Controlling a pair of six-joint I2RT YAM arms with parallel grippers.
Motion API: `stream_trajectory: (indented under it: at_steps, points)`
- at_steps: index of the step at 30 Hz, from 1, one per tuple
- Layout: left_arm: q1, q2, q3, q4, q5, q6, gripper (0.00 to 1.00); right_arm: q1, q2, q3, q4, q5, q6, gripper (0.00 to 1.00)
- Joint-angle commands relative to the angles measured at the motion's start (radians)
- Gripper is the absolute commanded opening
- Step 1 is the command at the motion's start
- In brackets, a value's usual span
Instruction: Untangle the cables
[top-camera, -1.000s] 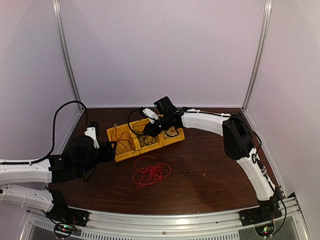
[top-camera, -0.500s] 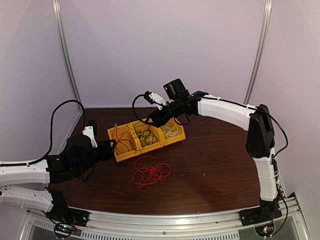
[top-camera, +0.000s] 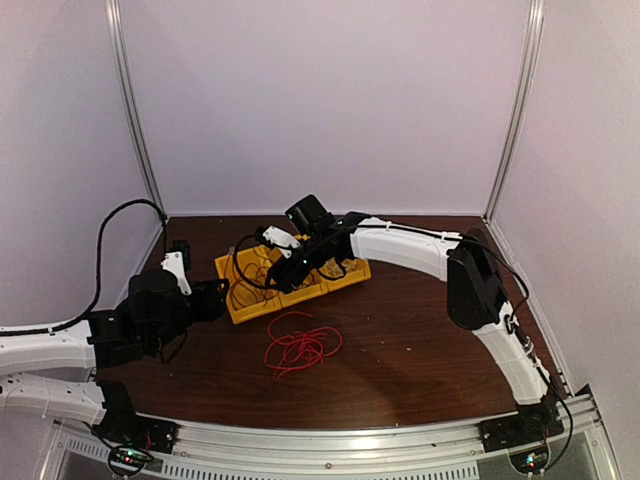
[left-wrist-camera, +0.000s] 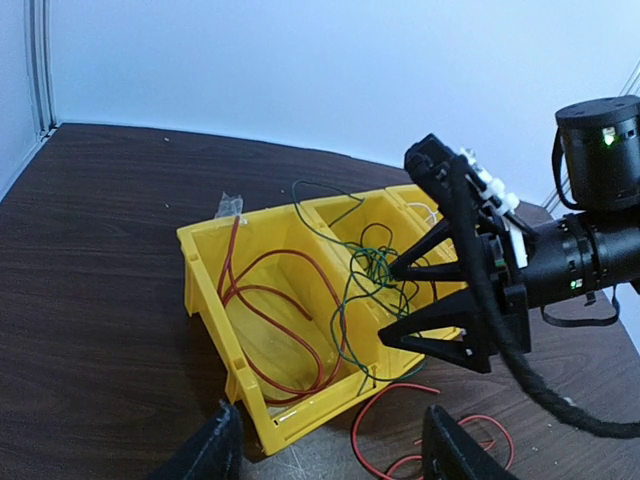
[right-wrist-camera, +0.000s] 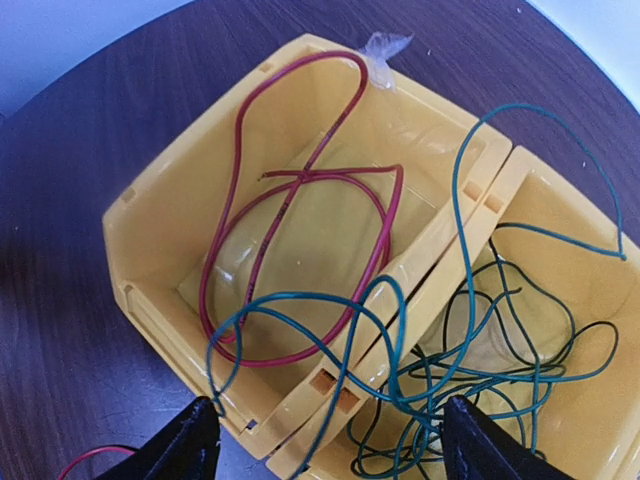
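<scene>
Top view: one red cable (top-camera: 300, 345) lies loose on the table (top-camera: 420, 340), apart from the yellow bins (top-camera: 240, 312), so sorting looks partly done. The right gripper (top-camera: 285, 275) hangs over the bins; the left gripper (top-camera: 215, 298) sits beside them. Left wrist: both grippers gape wide, gripping nothing. Right wrist: the green cable (right-wrist-camera: 440, 385) sprawls out of its own compartment across the second red cable (right-wrist-camera: 300, 178) next door. That overlap looks left to clear.

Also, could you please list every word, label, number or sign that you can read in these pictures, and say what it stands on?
None: no text can be read in any view.
The yellow bins are plain and bear only a scrap of clear tape.
The right gripper shows no print; behind it there is only a green light.
</scene>
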Motion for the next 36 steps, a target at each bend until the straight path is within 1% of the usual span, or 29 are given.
stream_trajectory:
  at_steps: [1,3,5,13,15,16,18,20,21,24,27,30,33,36]
  points:
    - [0.007,-0.03,0.004,-0.005,0.001,-0.013,0.62,-0.007,0.025,0.046,0.01,0.025,0.024,0.77]
    - [0.007,-0.039,-0.001,-0.005,-0.003,-0.017,0.62,-0.007,0.03,0.046,0.023,0.014,0.033,0.74]
    - [0.007,-0.041,-0.007,-0.002,-0.006,-0.019,0.62,-0.011,0.037,0.046,0.039,0.003,0.049,0.67]
    - [0.007,-0.03,-0.015,0.007,-0.002,-0.024,0.62,-0.029,0.054,0.049,0.065,-0.037,0.091,0.26]
    - [0.008,-0.028,-0.018,0.013,-0.003,-0.023,0.62,-0.039,0.06,0.048,0.064,-0.042,0.098,0.23]
    - [0.007,-0.028,-0.019,0.017,-0.002,-0.023,0.62,-0.044,0.063,0.049,0.066,-0.05,0.104,0.24]
    - [0.007,-0.025,-0.021,0.022,-0.001,-0.023,0.62,-0.053,0.068,0.049,0.066,-0.071,0.124,0.31]
    - [0.007,-0.021,-0.019,0.022,-0.001,-0.023,0.62,-0.058,0.062,0.044,0.067,-0.091,0.131,0.37]
    - [0.007,-0.022,-0.021,0.022,0.001,-0.023,0.62,-0.058,0.056,0.036,0.071,-0.105,0.125,0.41]
    - [0.007,-0.019,-0.025,0.025,-0.001,-0.025,0.62,-0.052,0.042,0.031,0.078,-0.116,0.095,0.47]
    - [0.007,-0.018,-0.021,0.018,-0.002,-0.027,0.62,-0.038,0.025,0.032,0.074,-0.071,0.028,0.57]
    - [0.007,-0.032,-0.016,0.002,-0.011,-0.028,0.62,-0.022,0.0,0.003,0.107,-0.035,-0.022,0.64]
    - [0.007,-0.054,-0.017,-0.012,-0.022,-0.028,0.62,-0.012,0.016,0.028,0.107,0.004,-0.045,0.68]
    - [0.007,-0.072,-0.022,-0.022,-0.027,-0.03,0.62,-0.011,0.05,0.059,0.106,0.024,-0.031,0.68]
